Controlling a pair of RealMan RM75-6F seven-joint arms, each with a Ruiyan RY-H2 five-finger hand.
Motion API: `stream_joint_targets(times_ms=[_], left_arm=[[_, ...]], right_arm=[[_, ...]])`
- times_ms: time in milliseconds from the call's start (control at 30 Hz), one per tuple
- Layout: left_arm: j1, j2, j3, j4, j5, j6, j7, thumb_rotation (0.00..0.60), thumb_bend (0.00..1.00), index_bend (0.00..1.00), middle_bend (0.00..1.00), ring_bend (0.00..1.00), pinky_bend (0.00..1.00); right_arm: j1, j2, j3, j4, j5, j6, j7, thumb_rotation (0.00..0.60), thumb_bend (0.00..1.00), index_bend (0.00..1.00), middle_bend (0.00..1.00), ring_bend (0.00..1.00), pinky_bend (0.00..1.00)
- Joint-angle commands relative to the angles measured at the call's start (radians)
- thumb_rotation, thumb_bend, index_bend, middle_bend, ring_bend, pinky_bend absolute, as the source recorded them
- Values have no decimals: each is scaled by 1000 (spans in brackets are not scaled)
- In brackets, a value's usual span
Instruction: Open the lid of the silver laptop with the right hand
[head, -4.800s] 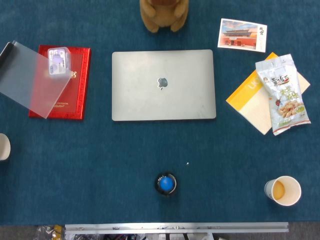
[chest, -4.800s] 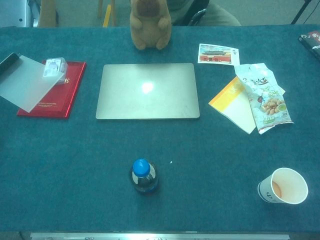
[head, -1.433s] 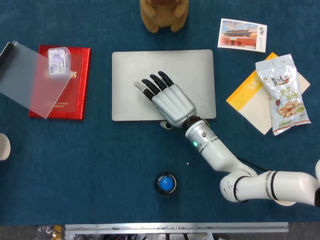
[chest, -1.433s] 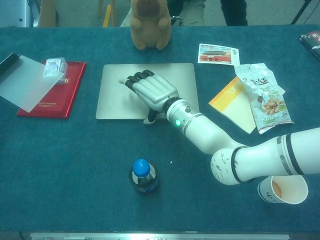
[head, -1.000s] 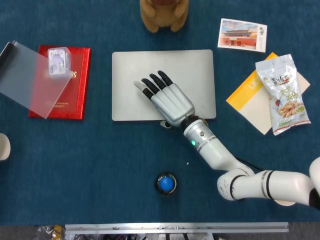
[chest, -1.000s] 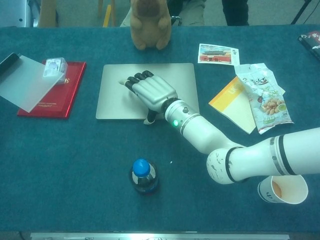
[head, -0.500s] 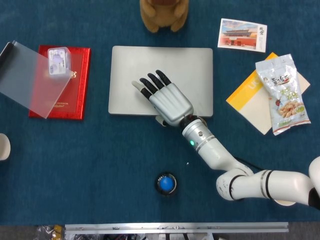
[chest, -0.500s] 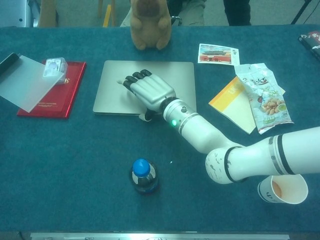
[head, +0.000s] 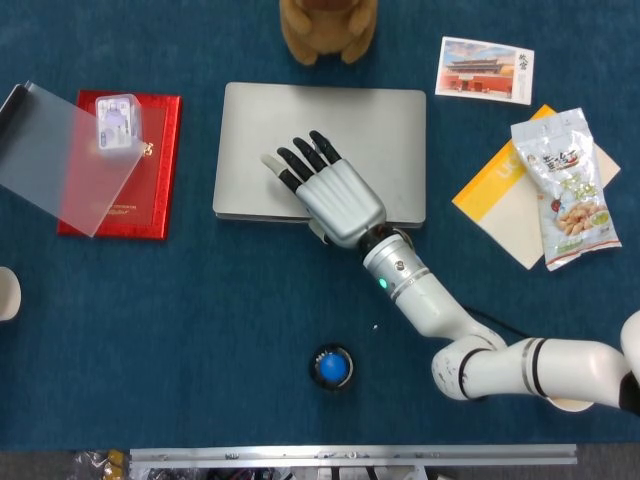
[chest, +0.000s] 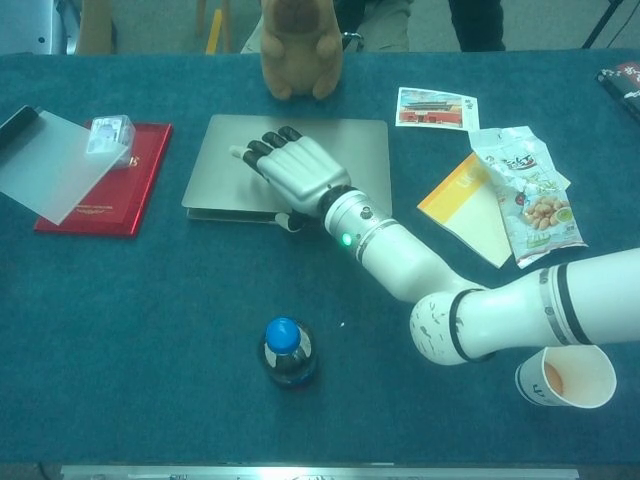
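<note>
Right hand (head: 333, 196) is lying over the front part of the silver laptop (head: 370, 130), fingers (chest: 262, 145) spread flat on top and thumb hooking under the lid's front edge, which is standing slightly raised. Laptop is sitting mid-table between a red book (head: 150, 190) and a yellow booklet (head: 490, 200).

A robot test lab: blue cloth-covered worktop (head: 180, 300) staged with assorted props, chair legs (chest: 212, 22) at the chest view's top.
</note>
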Motion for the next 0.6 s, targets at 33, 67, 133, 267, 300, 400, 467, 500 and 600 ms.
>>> stream_joint_targets(times_ms=[33,67,133,267,300,400,467,500,600], left_arm=[[-2,0,1,1,1,-4,-3,600,440,313,337,255,267],[-4,2,3,0,1,-9,-3,600,439,313,338,256,267],[-6,4,6,-2,2,-16,-4,600,440,314,343,258,267],[-12,13,13,-13,5,-35,-2,600,440,315,350,260,267],[-14,15,15,-18,8,-38,0,600,440,316,357,261,267],[-19,26,26,-35,20,-52,1,600,439,318,385,265,267],[-26,32,31,-42,26,-66,0,600,440,320,392,267,267],[-29,34,32,-45,29,-70,0,600,440,321,395,268,267],[-38,34,37,-45,38,-83,-3,600,440,325,408,272,267]], right_arm=[[4,6,6,-10,4,7,-16,600,288,39,104,0,0],[6,7,9,-14,6,11,-24,600,289,39,104,0,0],[10,8,14,-21,9,15,-35,600,289,39,104,0,0],[22,12,25,-32,10,32,-69,600,289,39,104,0,0],[25,12,28,-34,11,37,-78,600,289,39,104,0,0],[34,10,40,-38,21,48,-107,600,289,39,104,0,0],[41,11,45,-41,26,52,-124,600,289,39,104,0,0],[44,12,47,-43,27,55,-132,600,289,39,104,0,0],[52,13,56,-47,32,65,-150,600,288,39,104,0,0]])
